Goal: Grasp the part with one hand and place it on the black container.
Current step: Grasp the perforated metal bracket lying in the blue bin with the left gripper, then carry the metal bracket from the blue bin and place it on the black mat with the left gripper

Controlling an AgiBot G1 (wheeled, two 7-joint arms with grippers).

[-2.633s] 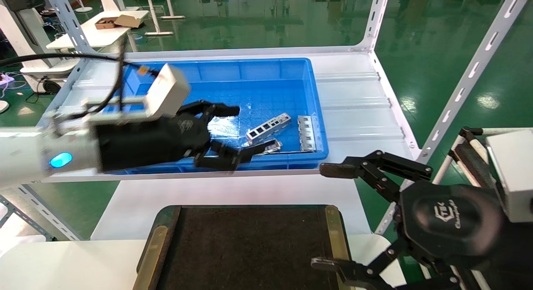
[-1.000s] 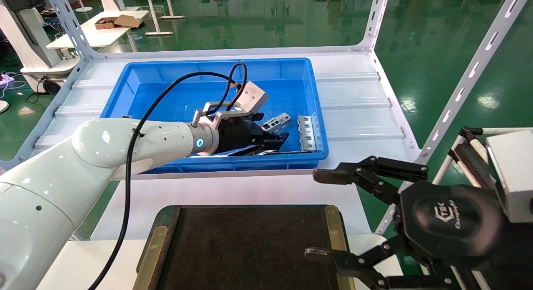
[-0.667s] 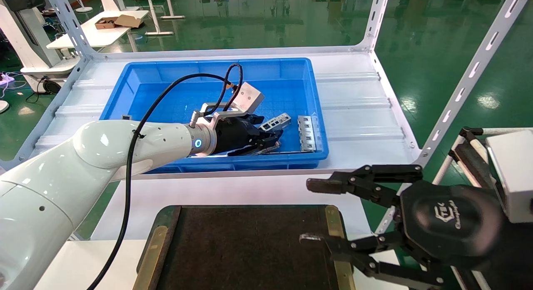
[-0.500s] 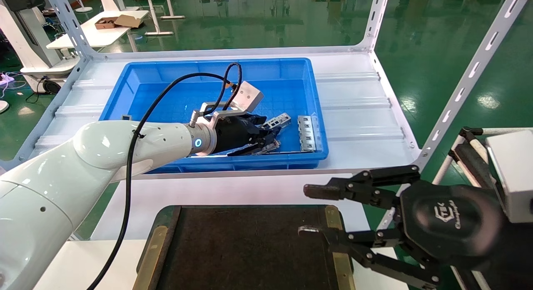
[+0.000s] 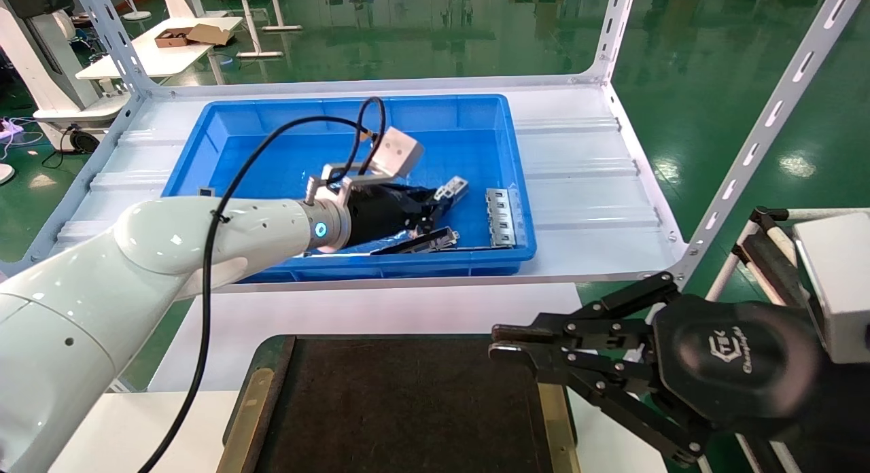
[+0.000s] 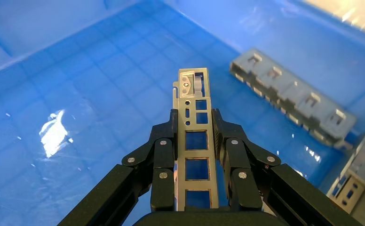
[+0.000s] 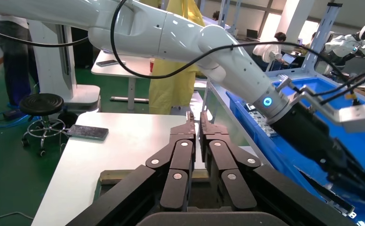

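Observation:
My left gripper (image 5: 435,208) reaches into the blue bin (image 5: 272,116) and is shut on the part (image 5: 453,187), a silver-grey metal shell with square cutouts. It holds the part a little above the bin floor. In the left wrist view the part (image 6: 180,141) runs lengthwise between the closed fingers (image 6: 164,141) and sticks out past the left gripper (image 6: 193,117). The black container (image 5: 408,405) lies at the near table edge with olive strips along its sides. My right gripper (image 5: 504,342) is shut and empty, hovering over the container's right strip; it also shows in the right wrist view (image 7: 195,120).
A second silver shell (image 5: 500,217) and a dark slim bar (image 5: 425,241) lie on the bin floor at its front right. The left wrist view shows that shell (image 6: 293,99) and another piece (image 6: 359,174). White rack posts (image 5: 761,133) stand to the right.
My left gripper went down into the bin, shut on the part and lifted it slightly off the floor. My right gripper went from wide open to shut.

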